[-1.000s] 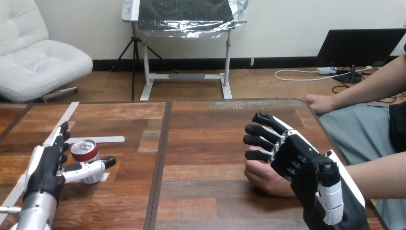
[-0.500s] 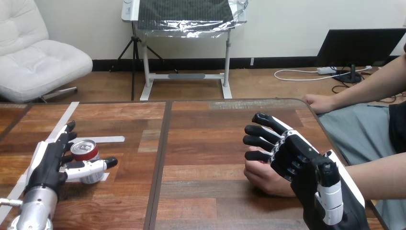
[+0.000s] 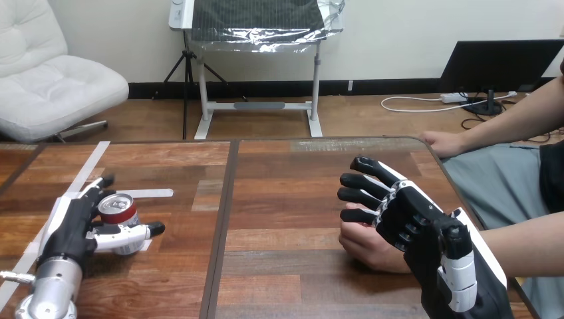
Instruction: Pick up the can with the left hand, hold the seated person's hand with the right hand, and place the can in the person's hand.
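**Can stands between the left hand's fingers and thumb, not yet gripped**

The can [image 3: 118,209] stands upright at the left of the desk [image 3: 286,193], its long axis vertical and its top facing up. The left hand [image 3: 72,229] is right at it. The palm sits just to the can's left and on its near side, the fingers [image 3: 93,191] run straight past its far-left side, and the thumb [image 3: 130,231] reaches across the front of its base. So the can lies to the palm's right, in the fork between fingers and thumb. The hand is spread, not clamped on the can.

In my judgement the grasp now needs only an inward curl round the can's wall, square to its upright axis. The thumb sits low, so a squeeze there might tip the can.

Well apart, at the desk's right, the right hand [image 3: 406,219] lies over the person's hand [image 3: 362,244], which rests on the desk. I cannot tell whether it grips. The left hand is by far the nearer to the can, and the handover would carry the can rightward across the desk.
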